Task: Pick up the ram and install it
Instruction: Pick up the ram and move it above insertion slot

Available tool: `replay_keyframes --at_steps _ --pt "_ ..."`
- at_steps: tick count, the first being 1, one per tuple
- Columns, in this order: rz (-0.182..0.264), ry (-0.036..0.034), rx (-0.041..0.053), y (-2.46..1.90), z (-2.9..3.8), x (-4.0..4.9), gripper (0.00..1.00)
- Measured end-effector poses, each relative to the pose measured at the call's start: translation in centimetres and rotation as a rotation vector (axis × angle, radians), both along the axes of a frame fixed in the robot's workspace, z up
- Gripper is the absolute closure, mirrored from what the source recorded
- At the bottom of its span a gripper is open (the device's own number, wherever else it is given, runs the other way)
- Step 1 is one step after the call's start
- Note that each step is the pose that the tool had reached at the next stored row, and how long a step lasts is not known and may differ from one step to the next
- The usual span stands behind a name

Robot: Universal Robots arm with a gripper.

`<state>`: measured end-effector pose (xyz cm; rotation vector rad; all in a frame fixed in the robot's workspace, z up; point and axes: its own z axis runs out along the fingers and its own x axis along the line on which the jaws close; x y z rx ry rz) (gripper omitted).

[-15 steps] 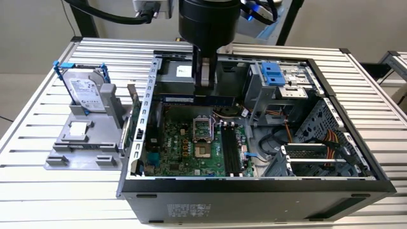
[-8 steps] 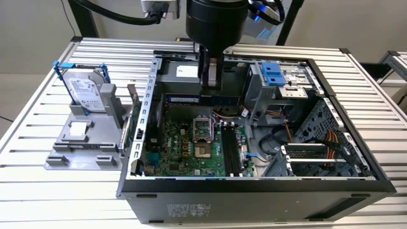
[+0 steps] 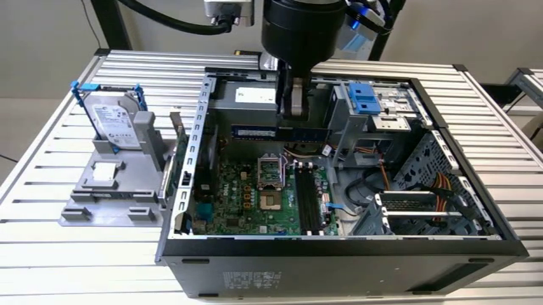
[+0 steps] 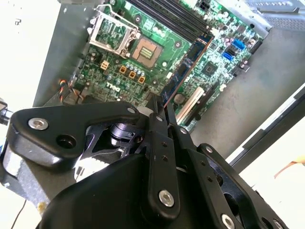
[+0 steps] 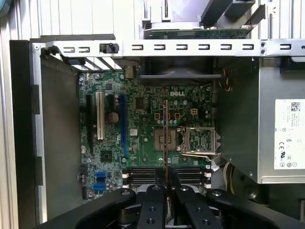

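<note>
Exterior view: the ram [image 3: 280, 132] is seen clamped in the gripper [image 3: 294, 114] above the motherboard [image 3: 246, 197], crosswise to the black memory slots [image 3: 306, 200]; it would best be turned parallel and held level before seating.

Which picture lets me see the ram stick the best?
The exterior view. There the ram shows its long blue side, held in the gripper over the motherboard. The first wrist view catches the ram edge-on, as a thin strip.

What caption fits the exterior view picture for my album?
Gripper holds the ram stick above the green motherboard inside the open computer case.
</note>
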<state>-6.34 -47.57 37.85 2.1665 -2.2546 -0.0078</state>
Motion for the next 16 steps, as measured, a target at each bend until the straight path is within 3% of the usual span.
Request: replay_keyframes --at_steps 16 --pt "0.000 0.0000 0.0000 0.00 0.00 2.27 1.00"
